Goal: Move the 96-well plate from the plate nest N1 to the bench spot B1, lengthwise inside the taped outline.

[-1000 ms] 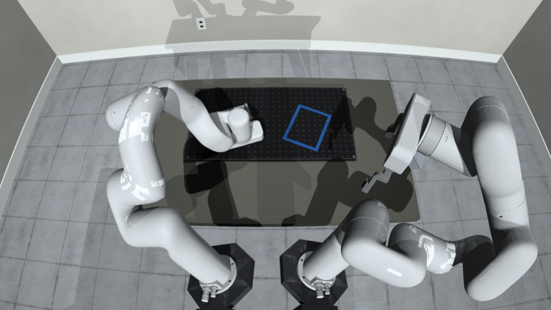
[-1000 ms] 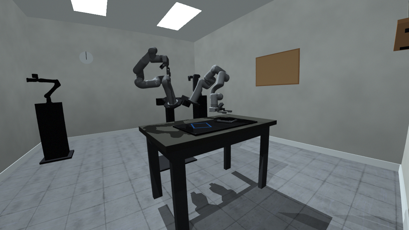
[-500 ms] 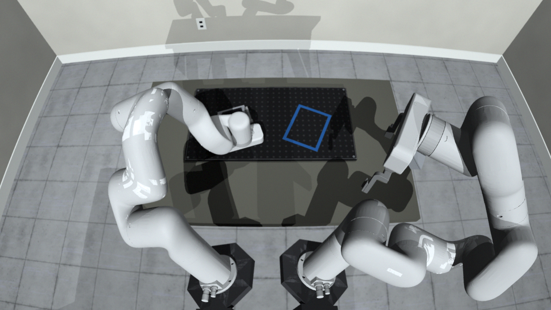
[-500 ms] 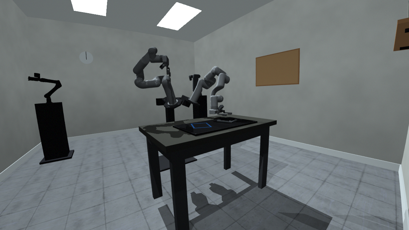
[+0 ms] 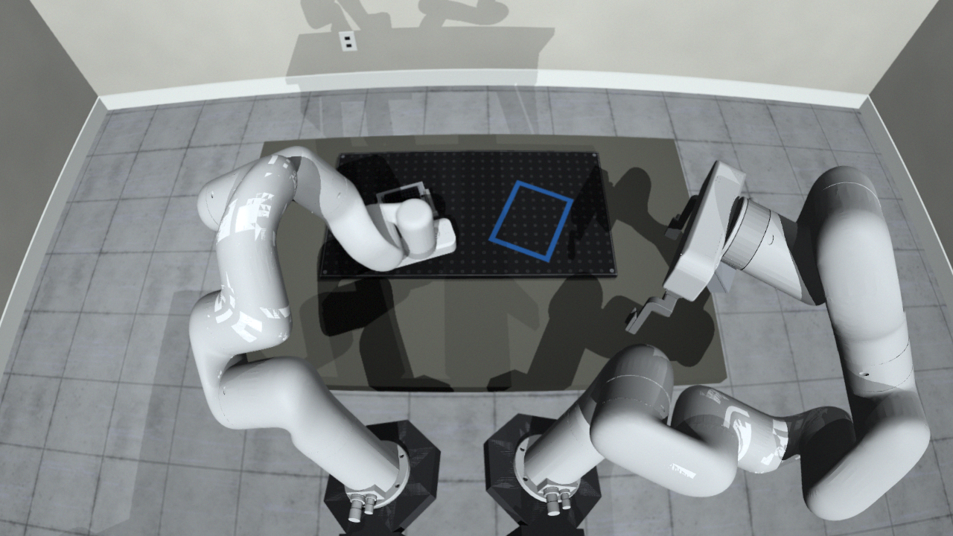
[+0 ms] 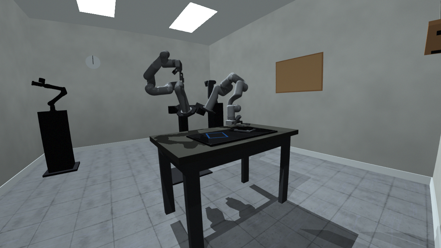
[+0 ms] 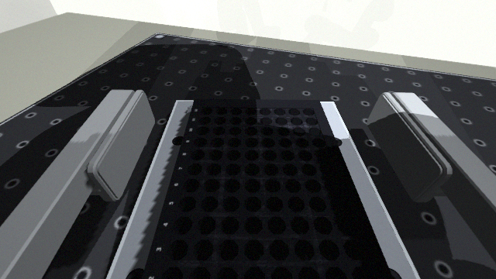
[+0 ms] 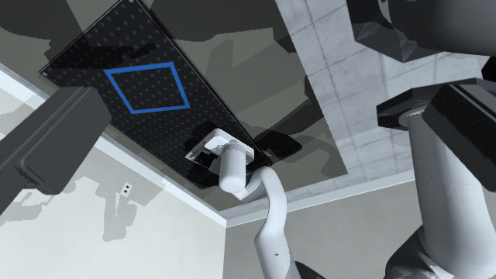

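96-well plate (image 5: pixel 403 197) (image 6: pixel 244 128) (image 7: pixel 242 177) (image 8: pixel 204 156): long axis parallel to nest rails (image 5: pixel 401 188) (image 6: pixel 243 131) (image 7: pixel 145 186).

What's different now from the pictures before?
The left gripper moved down toward the plate. From the top view, it also slid toward the arm bases. The small black arm on the stand tipped up a little. Nothing was grabbed or let go. The plate, blue outline and right arm stayed put.
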You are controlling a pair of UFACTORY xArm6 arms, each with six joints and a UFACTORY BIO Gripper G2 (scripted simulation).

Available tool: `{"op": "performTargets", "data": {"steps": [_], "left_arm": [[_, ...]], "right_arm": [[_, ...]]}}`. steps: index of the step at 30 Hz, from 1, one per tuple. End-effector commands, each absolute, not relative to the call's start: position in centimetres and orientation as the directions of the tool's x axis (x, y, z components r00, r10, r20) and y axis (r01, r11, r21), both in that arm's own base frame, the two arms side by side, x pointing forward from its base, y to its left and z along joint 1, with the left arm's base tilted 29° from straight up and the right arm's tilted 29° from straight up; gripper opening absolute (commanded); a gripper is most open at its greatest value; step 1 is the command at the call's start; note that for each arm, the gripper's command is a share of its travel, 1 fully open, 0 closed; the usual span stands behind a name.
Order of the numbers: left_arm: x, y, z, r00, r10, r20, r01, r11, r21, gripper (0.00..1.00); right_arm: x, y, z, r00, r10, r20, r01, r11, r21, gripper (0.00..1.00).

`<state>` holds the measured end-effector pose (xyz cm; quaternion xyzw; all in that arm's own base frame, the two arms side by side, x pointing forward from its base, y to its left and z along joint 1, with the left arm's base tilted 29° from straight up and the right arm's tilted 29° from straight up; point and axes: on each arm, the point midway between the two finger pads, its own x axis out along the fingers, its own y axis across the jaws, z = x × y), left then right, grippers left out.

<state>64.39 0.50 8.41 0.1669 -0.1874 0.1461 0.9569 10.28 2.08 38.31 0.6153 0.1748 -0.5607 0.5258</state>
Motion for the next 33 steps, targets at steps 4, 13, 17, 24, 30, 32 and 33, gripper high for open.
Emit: {"op": "performTargets", "data": {"steps": [4, 13, 17, 24, 30, 32, 33], "left_arm": [[64.5, 0.4, 8.5, 0.886, 0.217, 0.410, -0.342, 0.902, 0.263, 0.37], [64.6, 0.6, 8.2, 0.886, 0.217, 0.410, -0.342, 0.902, 0.263, 0.37], [64.6, 0.6, 8.1, 0.886, 0.217, 0.409, -0.342, 0.902, 0.263, 0.37], [64.8, 0.8, 7.7, 0.886, 0.217, 0.409, -0.342, 0.902, 0.263, 0.37], [64.9, 1.0, 7.3, 0.886, 0.217, 0.409, -0.342, 0.902, 0.263, 0.37], [64.9, 1.0, 7.3, 0.886, 0.217, 0.409, -0.342, 0.902, 0.263, 0.37], [64.9, 1.0, 7.3, 0.886, 0.217, 0.409, -0.342, 0.902, 0.263, 0.37]], "right_arm": [[10.3, 2.1, 38.3, 0.310, -0.374, -0.874, 0.804, -0.386, 0.451, 1.00], [10.3, 2.1, 38.3, 0.310, -0.374, -0.874, 0.804, -0.386, 0.451, 1.00], [10.3, 2.1, 38.3, 0.310, -0.374, -0.874, 0.804, -0.386, 0.451, 1.00], [10.3, 2.1, 38.3, 0.310, -0.374, -0.874, 0.804, -0.386, 0.451, 1.00], [10.3, 2.1, 38.3, 0.310, -0.374, -0.874, 0.804, -0.386, 0.451, 1.00], [10.3, 2.1, 38.3, 0.310, -0.374, -0.874, 0.804, -0.386, 0.451, 1.00], [10.3, 2.1, 38.3, 0.310, -0.374, -0.874, 0.804, -0.386, 0.451, 1.00]]}}
